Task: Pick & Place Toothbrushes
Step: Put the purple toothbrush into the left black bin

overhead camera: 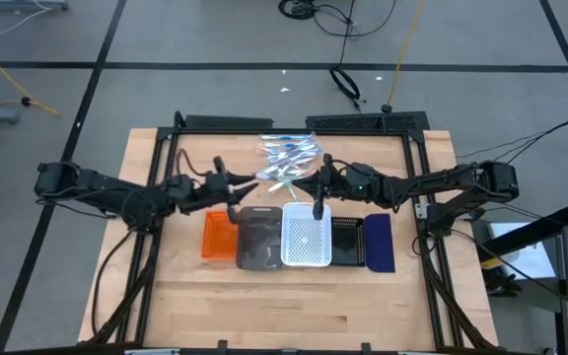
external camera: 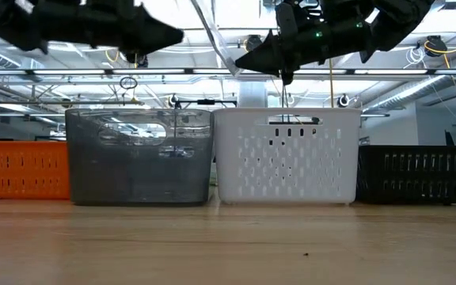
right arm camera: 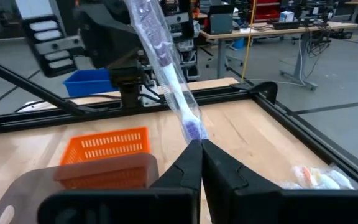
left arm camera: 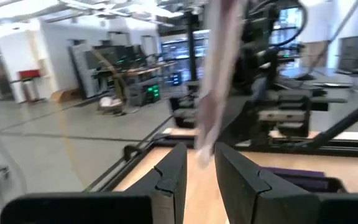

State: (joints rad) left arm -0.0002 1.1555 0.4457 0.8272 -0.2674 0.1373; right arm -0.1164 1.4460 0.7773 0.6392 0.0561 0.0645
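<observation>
Both arms reach in over the row of trays at the middle of the table. The right gripper [right arm camera: 199,149] is clenched on the end of a wrapped toothbrush [right arm camera: 166,68], which has a white handle and purple bristles inside clear wrapping; this toothbrush [overhead camera: 317,204] stands up from the fingertips, and in the low view it shows as a clear-wrapped strip rising up and to the left from them. The left gripper [left arm camera: 199,165] hovers over the far edge of the grey tray [overhead camera: 256,242], its fingers a little apart around a pale pinkish toothbrush [left arm camera: 216,74] that stands up between them. The remaining toothbrushes [overhead camera: 286,158] lie in a loose pile on the table just beyond the trays, between the two grippers. An orange tray [overhead camera: 218,237] sits at the left end of the row, and a black tray [overhead camera: 347,240] and a navy tray [overhead camera: 379,243] at the right end
</observation>
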